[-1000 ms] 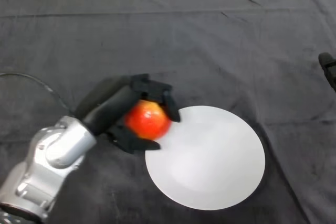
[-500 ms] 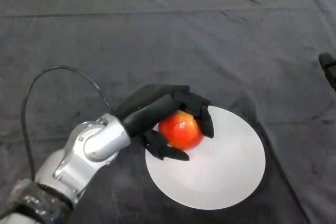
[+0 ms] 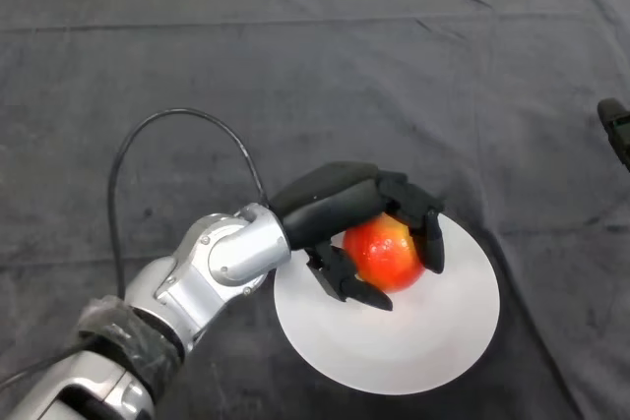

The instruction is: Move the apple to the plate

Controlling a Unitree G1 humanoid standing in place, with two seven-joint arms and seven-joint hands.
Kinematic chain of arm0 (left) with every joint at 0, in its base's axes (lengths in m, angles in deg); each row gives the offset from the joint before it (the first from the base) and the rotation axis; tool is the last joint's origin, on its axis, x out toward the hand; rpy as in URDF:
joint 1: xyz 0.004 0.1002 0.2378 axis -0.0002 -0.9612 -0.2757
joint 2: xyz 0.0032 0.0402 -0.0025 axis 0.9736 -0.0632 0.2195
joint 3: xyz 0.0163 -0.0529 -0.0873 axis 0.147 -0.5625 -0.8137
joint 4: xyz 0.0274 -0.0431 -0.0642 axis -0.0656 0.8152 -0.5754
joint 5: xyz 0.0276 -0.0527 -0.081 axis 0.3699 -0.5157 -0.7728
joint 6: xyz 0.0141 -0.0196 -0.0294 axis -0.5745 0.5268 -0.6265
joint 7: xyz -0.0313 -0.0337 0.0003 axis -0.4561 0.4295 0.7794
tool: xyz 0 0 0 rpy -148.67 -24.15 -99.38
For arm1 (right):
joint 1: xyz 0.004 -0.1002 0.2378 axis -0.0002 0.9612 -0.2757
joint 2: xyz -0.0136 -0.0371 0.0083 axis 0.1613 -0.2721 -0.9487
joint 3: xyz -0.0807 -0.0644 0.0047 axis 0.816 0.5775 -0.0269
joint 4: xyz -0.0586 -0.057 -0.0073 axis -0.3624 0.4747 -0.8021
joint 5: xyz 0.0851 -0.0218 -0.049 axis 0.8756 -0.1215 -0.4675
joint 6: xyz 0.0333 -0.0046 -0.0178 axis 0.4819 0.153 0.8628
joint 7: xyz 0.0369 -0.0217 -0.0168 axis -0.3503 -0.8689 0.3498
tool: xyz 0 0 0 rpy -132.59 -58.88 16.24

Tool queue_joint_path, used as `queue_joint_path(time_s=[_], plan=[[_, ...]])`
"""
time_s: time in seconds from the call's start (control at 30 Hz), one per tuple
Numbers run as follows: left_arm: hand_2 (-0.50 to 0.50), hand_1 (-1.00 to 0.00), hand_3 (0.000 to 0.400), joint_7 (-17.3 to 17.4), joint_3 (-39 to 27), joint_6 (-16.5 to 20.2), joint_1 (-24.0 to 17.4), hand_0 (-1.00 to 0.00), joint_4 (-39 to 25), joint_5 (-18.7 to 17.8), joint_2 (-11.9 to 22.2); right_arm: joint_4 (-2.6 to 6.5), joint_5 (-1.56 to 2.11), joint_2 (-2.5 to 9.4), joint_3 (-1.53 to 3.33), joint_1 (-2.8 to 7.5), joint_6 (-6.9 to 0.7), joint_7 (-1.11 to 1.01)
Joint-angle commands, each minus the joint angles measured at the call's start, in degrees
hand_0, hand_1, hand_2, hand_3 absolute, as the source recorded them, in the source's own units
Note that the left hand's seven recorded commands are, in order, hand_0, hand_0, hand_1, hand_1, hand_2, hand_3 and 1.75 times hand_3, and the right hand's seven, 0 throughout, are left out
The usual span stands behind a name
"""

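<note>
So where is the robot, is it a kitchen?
Probably not a kitchen; more likely a robot test table. A dark cloth covers it, and it bears only a white plate and a red apple held in the left hand.

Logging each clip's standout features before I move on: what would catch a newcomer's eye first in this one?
The shiny red-orange apple stands out first, held over the middle of the round white plate on the dark grey cloth. Next comes the black robot hand, curled round the apple from above and below, on a silver-grey arm entering from the lower left.
</note>
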Motion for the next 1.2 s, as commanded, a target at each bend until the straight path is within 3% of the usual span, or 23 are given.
queue_joint_path(time_s=[0.03,0.07,0.1,0.13,0.23,0.27,0.3,0.33,0.73,0.93,1.2], plan=[[0.09,-0.94,0.376,-0.3,2.5,-0.9,4.1,-0.76,3.0,-1.1,0.0,-0.91,-0.34,-1.07,-1.58,-0.68,-0.24,-0.86],[0.06,-0.80,0.322,-0.2,2.7,-1.0,4.3,-0.69,3.4,-1.2,-0.1,-0.89,-0.35,-1.08,-1.59,-0.69,-0.24,-0.87],[0.01,-0.58,0.231,-0.1,2.9,-1.1,4.5,-0.56,3.8,-1.4,-0.1,-0.86,-0.35,-1.09,-1.60,-0.70,-0.24,-0.88],[-0.01,-0.48,0.204,-0.1,3.1,-1.2,4.7,-0.51,4.1,-1.5,-0.2,-0.83,-0.35,-1.10,-1.61,-0.71,-0.24,-0.89],[-0.14,0.00,0.111,0.1,3.6,-1.4,5.2,-0.28,4.9,-1.9,-0.2,-0.75,-0.37,-1.13,-1.64,-0.74,-0.23,-0.93],[-0.07,0.00,0.058,0.1,3.7,-1.5,5.3,-0.15,5.2,-2.0,-0.2,-0.72,-0.37,-1.14,-1.65,-0.75,-0.23,-0.94],[-0.06,0.00,0.045,0.2,3.9,-1.6,5.4,-0.11,5.4,-2.1,-0.2,-0.70,-0.38,-1.14,-1.65,-0.76,-0.23,-0.95],[0.00,0.00,0.000,0.2,4.0,-1.6,5.5,0.00,5.5,-2.2,-0.2,-0.68,-0.38,-1.15,-1.66,-0.77,-0.22,-0.96],[0.00,0.00,0.000,0.8,2.6,-2.4,7.7,0.00,5.7,-5.0,1.1,-0.46,-0.44,-1.22,-1.75,-0.86,-0.19,-1.06],[0.00,0.00,0.000,-1.0,-0.9,-4.8,7.5,0.00,5.2,-6.8,3.9,-0.39,-0.48,-1.24,-1.78,-0.89,-0.18,-1.10],[0.00,0.00,0.000,-4.5,-7.3,-8.0,4.0,0.00,2.8,-9.9,8.8,-0.36,-0.53,-1.24,-1.82,-0.90,-0.16,-1.13]])
